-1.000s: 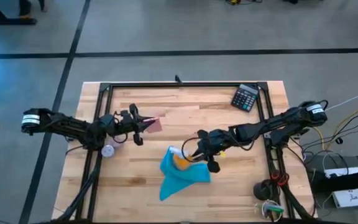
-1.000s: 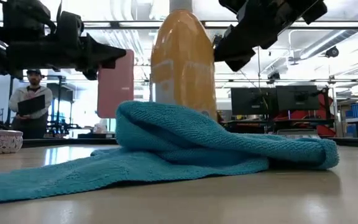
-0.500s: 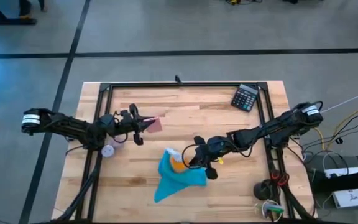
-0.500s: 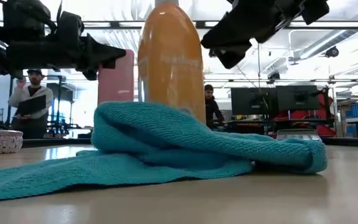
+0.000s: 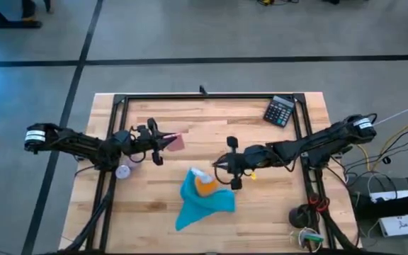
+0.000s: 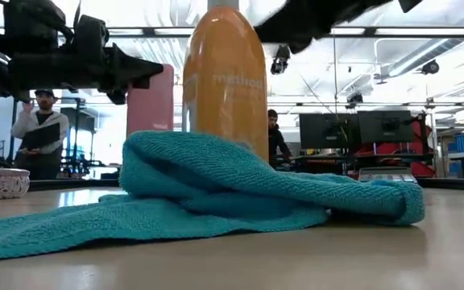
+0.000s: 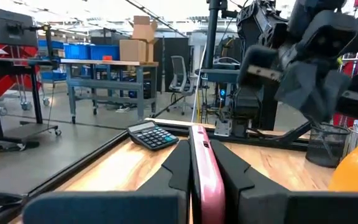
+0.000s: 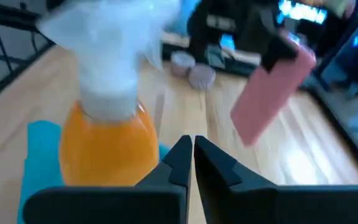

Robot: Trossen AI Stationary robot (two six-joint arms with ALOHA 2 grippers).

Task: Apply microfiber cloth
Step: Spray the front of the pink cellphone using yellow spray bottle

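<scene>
The turquoise microfiber cloth (image 5: 198,202) lies bunched on the table's near middle, also seen in the low view (image 6: 216,189). An orange spray bottle (image 5: 205,185) stands upright on it (image 6: 224,89). My right gripper (image 5: 222,164) hovers shut just right of and above the bottle (image 8: 191,152), with nothing between its fingers. Over the table's left half my left gripper (image 5: 163,144) is shut on a pink phone (image 5: 176,142). My left gripper pinches the phone's two flat faces (image 7: 199,163) between its two fingers, at the end nearest the arm. The fingers come level from the table's left. The phone (image 6: 150,109) stands on edge and upright, lifted clear of the table.
A calculator (image 5: 280,111) lies at the far right. A small white round dish (image 5: 123,171) sits near the left arm. Black frame rails (image 5: 211,96) border the table. A dark cup (image 5: 304,216) stands at the near right. People (image 6: 40,129) stand in the room beyond.
My right gripper first went toward the table's left and near edge beside the bottle, and bottle and cloth slid a little to the left. It has then risen and drawn back toward the far edge, clear of the bottle, which stands upright.
</scene>
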